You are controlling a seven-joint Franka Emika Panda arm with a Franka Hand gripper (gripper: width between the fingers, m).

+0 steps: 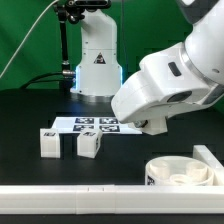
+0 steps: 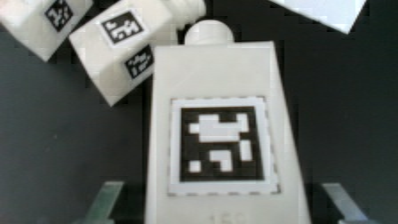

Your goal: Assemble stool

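Right under the wrist camera, the gripper (image 2: pixel 222 198) straddles one stool leg (image 2: pixel 215 120), with a finger (image 2: pixel 111 202) along either long side and the leg's tag facing the lens. The fingers are blurred, though, so I cannot tell whether the claw is clamped on the leg or only standing around it. Taking the leg across its narrow width, back from the peg (image 2: pixel 210 32) at its far end, looks deliberate, since it leaves the peg free to enter a socket. Just beyond lie two spare legs (image 2: pixel 128 48), side by side and skewed to the first. They are clear of the fingers, so a lift should not disturb them.

In the exterior view the nearest thing is the long white bar (image 1: pixel 80 192) across the bottom edge. The seat (image 1: pixel 180 172) lies flat just behind it in the lower right corner, and the bar probably serves as a stop to brace the seat against. Farther back, left of centre, the spare legs lie on the black table (image 1: pixel 25 115), well apart from the seat. Behind them the marker board (image 1: pixel 95 124) lies flat, and the arm's hand hangs low over its right end, hiding part of the third leg. At the back stands the arm's base (image 1: pixel 97 60). No leg is in the seat yet, so the assembly looks to be at its start.
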